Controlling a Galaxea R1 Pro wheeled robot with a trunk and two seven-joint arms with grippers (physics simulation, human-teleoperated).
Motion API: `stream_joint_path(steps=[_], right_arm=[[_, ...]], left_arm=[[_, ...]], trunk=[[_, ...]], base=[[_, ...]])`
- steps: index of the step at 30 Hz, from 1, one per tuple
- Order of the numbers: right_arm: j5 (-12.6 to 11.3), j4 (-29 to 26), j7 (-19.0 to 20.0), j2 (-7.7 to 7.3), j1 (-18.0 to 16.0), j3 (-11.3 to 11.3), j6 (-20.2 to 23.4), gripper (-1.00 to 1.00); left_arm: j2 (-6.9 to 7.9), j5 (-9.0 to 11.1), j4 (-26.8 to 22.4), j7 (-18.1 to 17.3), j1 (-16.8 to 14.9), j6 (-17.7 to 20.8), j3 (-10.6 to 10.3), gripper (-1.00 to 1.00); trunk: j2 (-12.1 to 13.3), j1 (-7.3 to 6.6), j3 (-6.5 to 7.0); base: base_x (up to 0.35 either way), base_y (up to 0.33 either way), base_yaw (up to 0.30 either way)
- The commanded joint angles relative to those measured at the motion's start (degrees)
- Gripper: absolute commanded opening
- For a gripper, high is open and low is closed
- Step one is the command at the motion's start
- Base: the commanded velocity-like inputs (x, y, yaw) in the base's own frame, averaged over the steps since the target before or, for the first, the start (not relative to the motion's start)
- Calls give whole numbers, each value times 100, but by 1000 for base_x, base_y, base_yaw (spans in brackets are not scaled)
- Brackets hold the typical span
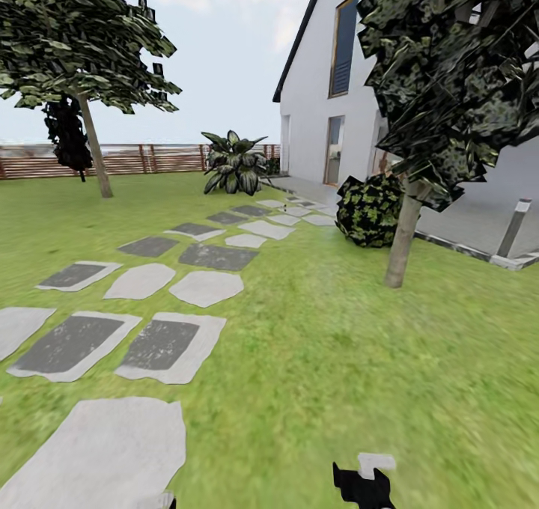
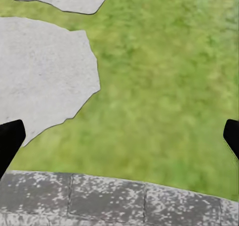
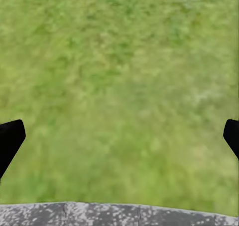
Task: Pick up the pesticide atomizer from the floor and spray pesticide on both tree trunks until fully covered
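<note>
Two trees stand on the lawn in the head view. One tree trunk [image 1: 96, 157] rises at the far left near the fence, the other tree trunk [image 1: 403, 239] at the right by the house. A tiny dark speck [image 1: 285, 206] on the far stepping stones could be the pesticide atomizer; it is too small to be sure. My right gripper [image 1: 364, 485] pokes in at the lower edge of the head view. In the wrist views my left gripper [image 2: 119, 141] and right gripper [image 3: 119, 141] are open and empty, over grass.
A path of grey stepping stones [image 1: 161, 344] runs from the near left towards the white house [image 1: 322, 97]. A striped-leaf plant [image 1: 234, 163] and a round bush [image 1: 368, 209] flank its far end. A brown fence [image 1: 150, 159] closes the back. Paving with a post [image 1: 513, 227] lies right.
</note>
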Motion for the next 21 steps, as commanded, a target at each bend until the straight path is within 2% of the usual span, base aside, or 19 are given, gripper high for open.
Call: stream_joint_path(steps=[1,11,21], right_arm=[[0,4,1,4,-4,-22,-22,100],[-2,4,0,2,-4,-22,-20,100],[-4,4,-15,1,-4,-27,-18,100]], left_arm=[[2,42,3,8,-3,-17,-15,100],[3,41,1,8,-3,-17,-15,100],[3,41,3,8,-3,-17,-15,100]], trunk=[[-2,3,-1],[-2,3,9],[-2,3,-33]], base=[[334,0,-1],[333,0,4],[333,0,61]])
